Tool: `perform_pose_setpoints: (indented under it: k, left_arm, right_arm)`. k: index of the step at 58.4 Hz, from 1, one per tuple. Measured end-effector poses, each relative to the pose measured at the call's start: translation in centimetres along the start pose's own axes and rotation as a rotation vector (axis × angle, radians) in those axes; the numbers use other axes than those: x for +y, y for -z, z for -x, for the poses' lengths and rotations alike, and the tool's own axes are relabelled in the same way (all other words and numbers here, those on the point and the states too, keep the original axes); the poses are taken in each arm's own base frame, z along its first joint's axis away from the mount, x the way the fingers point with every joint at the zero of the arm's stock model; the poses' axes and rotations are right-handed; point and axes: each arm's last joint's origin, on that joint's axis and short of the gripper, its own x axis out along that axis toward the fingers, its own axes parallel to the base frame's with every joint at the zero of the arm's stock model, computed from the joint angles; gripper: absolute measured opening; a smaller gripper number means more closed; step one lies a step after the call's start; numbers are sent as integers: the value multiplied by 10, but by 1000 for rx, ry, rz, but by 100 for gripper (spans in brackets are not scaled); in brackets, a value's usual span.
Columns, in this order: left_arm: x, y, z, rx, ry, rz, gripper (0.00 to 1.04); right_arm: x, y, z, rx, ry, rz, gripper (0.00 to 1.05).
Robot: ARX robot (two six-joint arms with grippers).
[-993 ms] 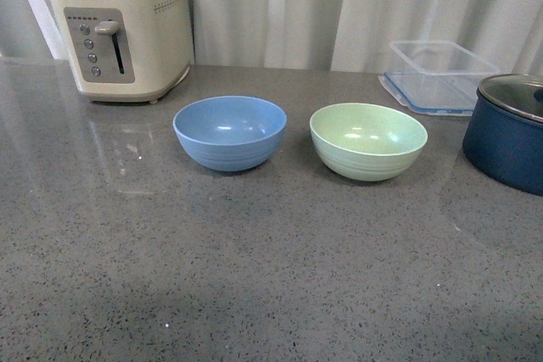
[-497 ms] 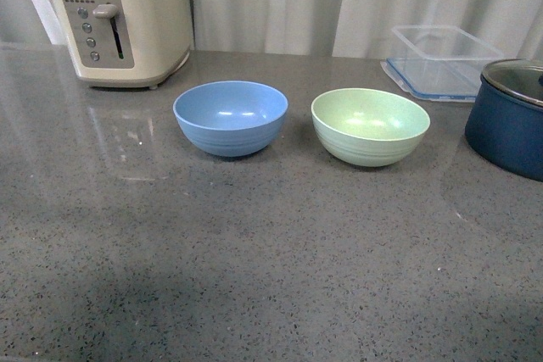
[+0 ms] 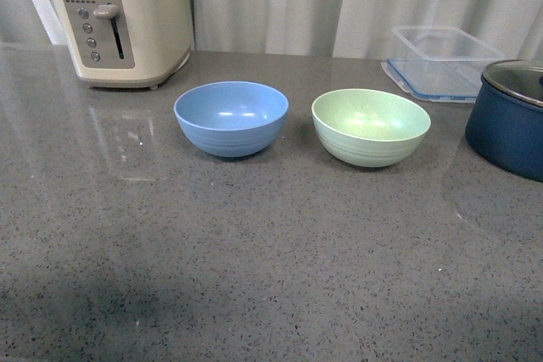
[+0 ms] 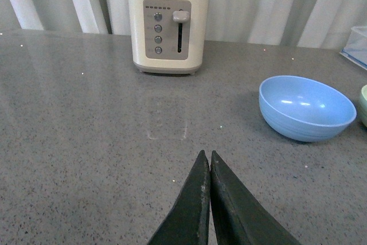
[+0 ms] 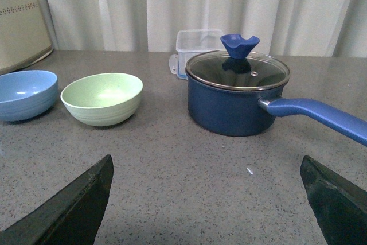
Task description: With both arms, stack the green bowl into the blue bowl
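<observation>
The blue bowl (image 3: 231,117) and the green bowl (image 3: 371,126) stand side by side on the grey counter, a small gap between them, both upright and empty. Neither arm shows in the front view. In the left wrist view my left gripper (image 4: 206,156) is shut with nothing in it, low over bare counter, well short of the blue bowl (image 4: 307,107). In the right wrist view my right gripper (image 5: 206,167) is wide open and empty, with the green bowl (image 5: 102,98) and blue bowl (image 5: 26,94) some way ahead of it.
A cream toaster (image 3: 120,21) stands at the back left. A clear plastic container (image 3: 441,60) sits at the back right. A dark navy pot (image 3: 511,116) with a glass lid stands right of the green bowl, its long handle (image 5: 318,116) sticking out.
The front view shifted between one second and half a second ago, so the objects sit higher in the picture. Since then nothing has visibly moved.
</observation>
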Motion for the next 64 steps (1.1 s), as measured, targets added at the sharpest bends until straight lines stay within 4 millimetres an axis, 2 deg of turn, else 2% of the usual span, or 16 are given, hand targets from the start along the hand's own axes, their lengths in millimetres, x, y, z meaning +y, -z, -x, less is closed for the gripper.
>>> perform_pose_setpoints:
  k: [25, 64]
  left_arm:
    - [0, 15, 27, -14, 2, 0, 4]
    - [0, 9, 52, -34, 2, 0, 4]
  right_arm:
    - [0, 0, 0, 0, 0, 0, 95]
    - [0, 0, 0, 0, 0, 0, 95]
